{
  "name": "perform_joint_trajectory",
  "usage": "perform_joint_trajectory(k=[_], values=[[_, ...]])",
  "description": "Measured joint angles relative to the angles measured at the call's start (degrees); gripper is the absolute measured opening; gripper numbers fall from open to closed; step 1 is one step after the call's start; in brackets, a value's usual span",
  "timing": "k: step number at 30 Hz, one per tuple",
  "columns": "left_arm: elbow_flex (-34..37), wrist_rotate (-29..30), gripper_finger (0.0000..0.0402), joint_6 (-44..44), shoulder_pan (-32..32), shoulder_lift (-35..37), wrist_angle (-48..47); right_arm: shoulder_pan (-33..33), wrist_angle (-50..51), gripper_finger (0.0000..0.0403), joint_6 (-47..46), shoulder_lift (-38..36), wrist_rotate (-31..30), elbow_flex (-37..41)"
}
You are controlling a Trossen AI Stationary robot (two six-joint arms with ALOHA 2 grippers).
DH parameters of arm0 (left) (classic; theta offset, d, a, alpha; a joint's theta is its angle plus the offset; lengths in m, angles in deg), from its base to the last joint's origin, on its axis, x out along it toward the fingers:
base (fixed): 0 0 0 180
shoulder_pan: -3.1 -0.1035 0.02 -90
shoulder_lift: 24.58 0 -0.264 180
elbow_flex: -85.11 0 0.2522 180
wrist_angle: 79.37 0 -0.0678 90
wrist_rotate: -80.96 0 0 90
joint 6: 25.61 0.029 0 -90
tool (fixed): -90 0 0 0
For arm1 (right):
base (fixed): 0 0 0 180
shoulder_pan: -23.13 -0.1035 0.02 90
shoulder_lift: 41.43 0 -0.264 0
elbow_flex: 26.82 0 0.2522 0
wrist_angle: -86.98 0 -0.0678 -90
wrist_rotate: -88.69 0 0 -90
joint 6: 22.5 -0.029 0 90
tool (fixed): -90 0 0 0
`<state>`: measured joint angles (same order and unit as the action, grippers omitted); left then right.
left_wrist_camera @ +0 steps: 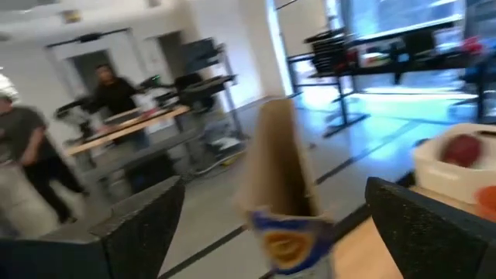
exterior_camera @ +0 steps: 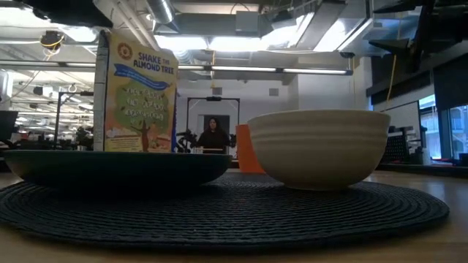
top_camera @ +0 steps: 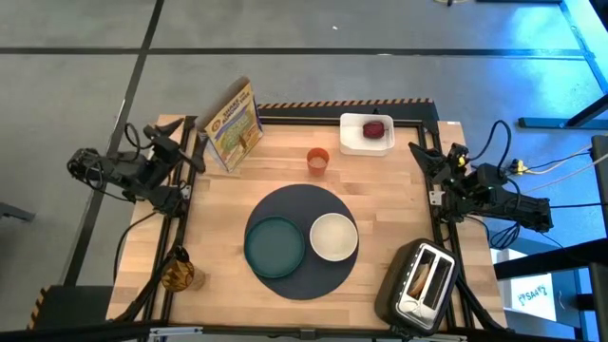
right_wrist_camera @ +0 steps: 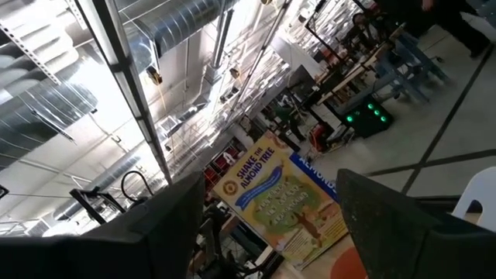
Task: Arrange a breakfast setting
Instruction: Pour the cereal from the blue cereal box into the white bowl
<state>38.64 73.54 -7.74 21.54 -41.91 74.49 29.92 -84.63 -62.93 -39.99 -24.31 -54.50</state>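
Plate (top_camera: 275, 246) and bowl (top_camera: 333, 237) are set on the mat (top_camera: 302, 195), cup (top_camera: 317, 160), fruit (top_camera: 376, 128) and cereal (top_camera: 234, 124) left, the cereal right beside the left claw, both claws held open and empty

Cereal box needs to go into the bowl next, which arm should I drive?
Left, probably. The left claw sits right beside the cereal box; the right claw waits across the table.

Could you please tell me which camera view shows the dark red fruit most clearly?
The high view: the dark red fruit lies whole in a white dish at the table's far edge. The left wrist view shows it blurred at the picture's edge. The low and right wrist views don't show it.
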Motion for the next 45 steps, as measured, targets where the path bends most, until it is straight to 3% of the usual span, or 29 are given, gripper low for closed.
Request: perform_joint_trajectory(k=[6,17,27,31,40,45], values=[[0.0,0.5,0.0397,-10.4,1.0,0.2,-2.0,0.0,2.8,0.0280,-0.3,0.0,-0.1,0.0],[0.0,-3.7,0.0397,-44.0,1.0,-0.7,-31.9,0.0,5.8,0.0280,0.0,0.0,-1.6,0.0],[8.5,-5.9,0.0396,-59.8,-3.1,-1.7,-32.9,0.0,5.9,0.0280,0.1,0.0,-0.9,0.0],[13.3,-6.7,0.0391,-60.7,-6.4,-1.9,-28.8,0.0,6.1,0.0280,0.9,0.0,-0.9,0.0],[21.7,-14.5,0.0341,-47.3,-14.8,-1.9,-8.7,0.0,6.0,0.0280,1.2,0.0,-0.9,0.0],[23.1,-18.7,0.0335,-44.7,-21.0,-1.9,-6.1,0.0,5.8,0.0280,1.2,0.0,-0.8,0.0]])
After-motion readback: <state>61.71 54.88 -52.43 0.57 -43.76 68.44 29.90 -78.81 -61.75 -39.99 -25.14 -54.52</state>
